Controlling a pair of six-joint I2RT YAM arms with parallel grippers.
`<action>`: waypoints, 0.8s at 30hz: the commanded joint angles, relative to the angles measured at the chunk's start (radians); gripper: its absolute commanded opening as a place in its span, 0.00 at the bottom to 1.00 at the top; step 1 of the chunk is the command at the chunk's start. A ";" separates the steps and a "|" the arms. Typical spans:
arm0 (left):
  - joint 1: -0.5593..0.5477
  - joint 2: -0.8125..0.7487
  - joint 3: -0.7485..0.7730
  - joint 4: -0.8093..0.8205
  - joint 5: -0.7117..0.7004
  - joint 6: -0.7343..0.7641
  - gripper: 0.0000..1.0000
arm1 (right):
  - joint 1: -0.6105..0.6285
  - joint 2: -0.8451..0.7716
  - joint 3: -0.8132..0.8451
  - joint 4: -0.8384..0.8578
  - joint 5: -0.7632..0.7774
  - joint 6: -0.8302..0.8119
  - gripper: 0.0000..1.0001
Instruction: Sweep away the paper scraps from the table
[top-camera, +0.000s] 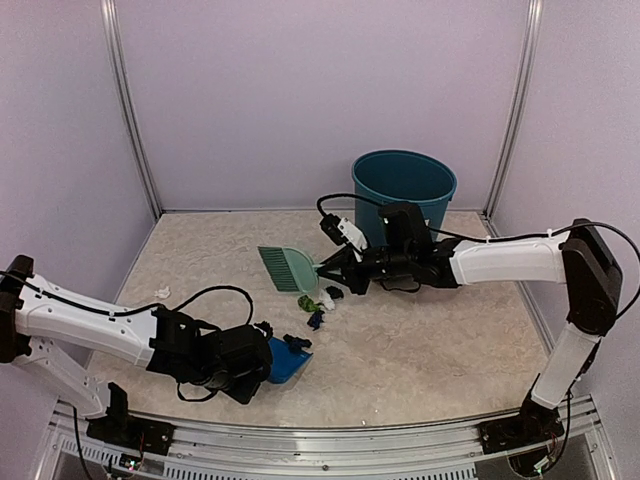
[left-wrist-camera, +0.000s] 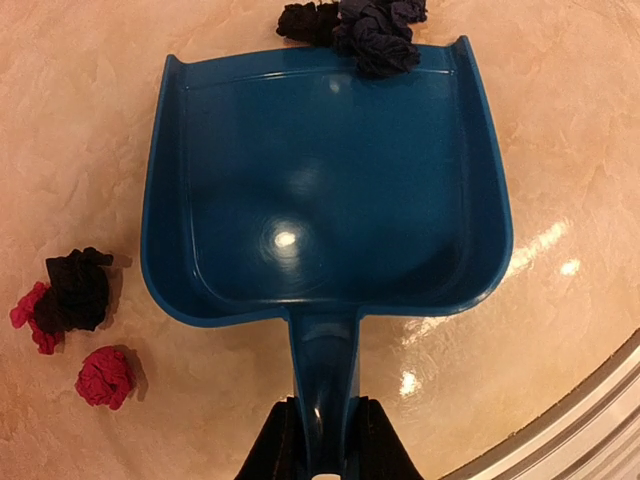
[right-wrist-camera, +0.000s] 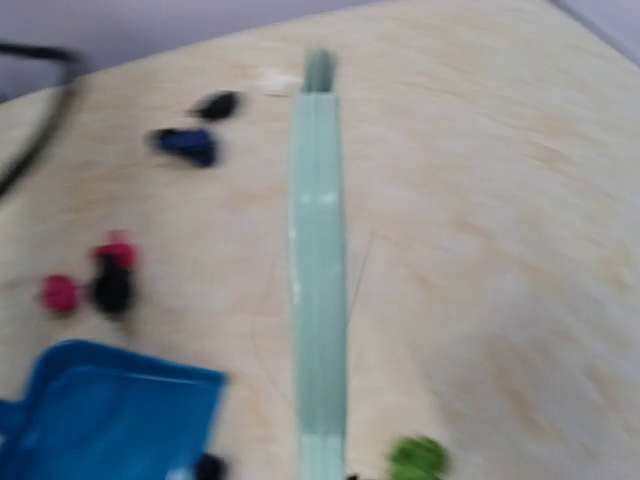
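Blue dustpan (left-wrist-camera: 320, 200), pale green brush (top-camera: 288, 268), black and pink scraps (left-wrist-camera: 75, 290), marbled beige table (left-wrist-camera: 560, 120).

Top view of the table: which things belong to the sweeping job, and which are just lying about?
Job: paper scraps; blue dustpan, in the left jaws; pale green brush, in the right jaws; table.
Just there: teal bin, untouched at the back; silver rail along the near edge.
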 joint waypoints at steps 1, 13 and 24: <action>-0.010 -0.014 -0.011 0.004 0.025 0.009 0.15 | -0.007 -0.055 -0.047 -0.004 0.232 0.046 0.00; -0.005 -0.009 -0.005 0.020 0.039 0.033 0.15 | -0.003 -0.122 -0.190 -0.002 0.342 0.074 0.00; -0.007 -0.006 -0.014 0.033 0.039 0.024 0.14 | 0.002 -0.049 -0.160 0.072 0.331 0.141 0.00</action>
